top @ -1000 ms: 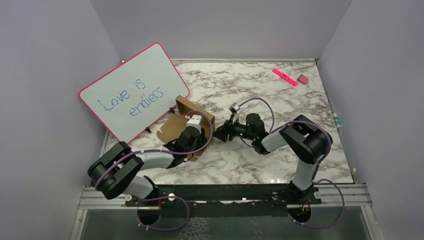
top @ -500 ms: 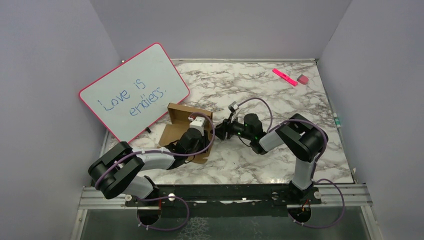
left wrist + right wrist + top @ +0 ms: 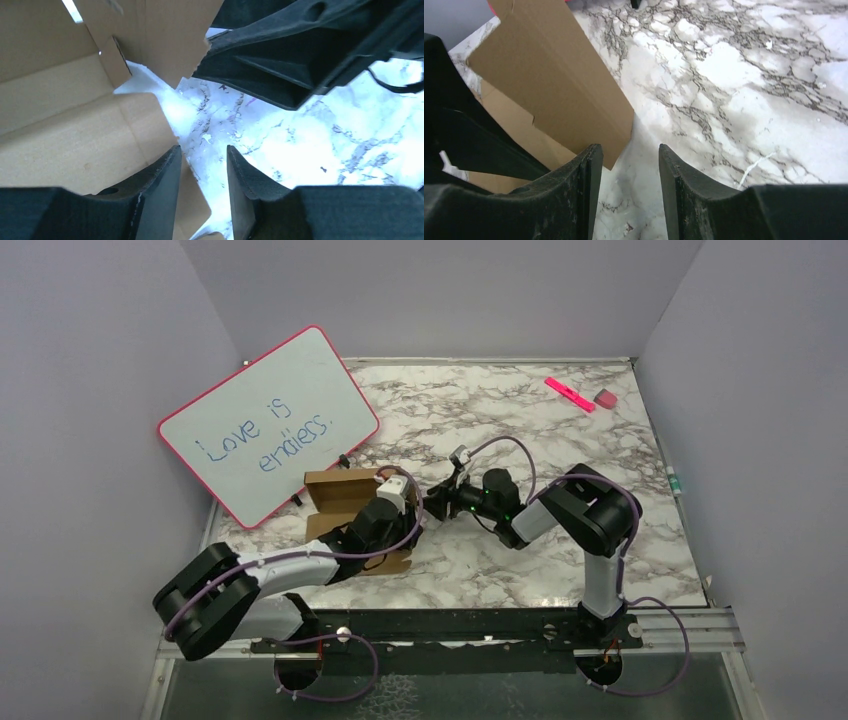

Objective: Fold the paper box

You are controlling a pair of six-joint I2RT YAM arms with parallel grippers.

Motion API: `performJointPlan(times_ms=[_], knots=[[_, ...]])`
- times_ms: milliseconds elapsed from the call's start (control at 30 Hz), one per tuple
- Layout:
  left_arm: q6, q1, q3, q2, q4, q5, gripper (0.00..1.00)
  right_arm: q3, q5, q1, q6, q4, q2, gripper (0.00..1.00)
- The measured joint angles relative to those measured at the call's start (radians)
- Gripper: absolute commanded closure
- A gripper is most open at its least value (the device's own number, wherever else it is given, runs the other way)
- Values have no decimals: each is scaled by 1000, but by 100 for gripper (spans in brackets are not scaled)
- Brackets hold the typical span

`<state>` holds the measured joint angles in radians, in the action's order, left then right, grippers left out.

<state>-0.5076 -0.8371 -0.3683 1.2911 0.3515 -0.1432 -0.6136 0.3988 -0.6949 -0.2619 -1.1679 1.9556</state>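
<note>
The paper box (image 3: 338, 494) is a brown cardboard sheet with raised flaps, lying left of the table's middle, just below the whiteboard. My left gripper (image 3: 400, 508) sits at the box's right edge. In the left wrist view this gripper (image 3: 203, 150) is open over bare marble, with the box's panels (image 3: 65, 125) to the left and a flap edge under its left finger. My right gripper (image 3: 432, 504) faces the left one from the right. It (image 3: 629, 147) is open and empty, with an upright flap (image 3: 554, 75) just beyond its left finger.
A pink-framed whiteboard (image 3: 268, 425) with blue writing leans at the back left, close to the box. A pink marker (image 3: 570, 394) and a small eraser (image 3: 605, 398) lie at the far right corner. Grey walls enclose the marble table (image 3: 560, 540).
The box has slid and turned toward the left, nearer the whiteboard, and its raised flap now stands lower. Both grippers have stayed roughly in place.
</note>
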Motion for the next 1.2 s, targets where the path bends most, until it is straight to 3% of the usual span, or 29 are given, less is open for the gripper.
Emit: performJointPlan(times_ms=[333, 567, 700, 1000, 1200], knots=[[35, -1, -170, -282, -326, -51, 52, -45, 54, 0, 28, -14, 42, 50], [19, 47, -354, -334, -583, -195, 32, -43, 91, 0, 29, -21, 47, 49], [20, 221, -460, -335, -729, -239, 22, -39, 103, 0, 29, -21, 47, 49], [134, 616, -541, -285, -875, -209, 19, -19, 132, 0, 24, -51, 47, 48], [195, 736, -552, -159, -872, -96, 21, -14, 147, 0, 21, -68, 47, 47]])
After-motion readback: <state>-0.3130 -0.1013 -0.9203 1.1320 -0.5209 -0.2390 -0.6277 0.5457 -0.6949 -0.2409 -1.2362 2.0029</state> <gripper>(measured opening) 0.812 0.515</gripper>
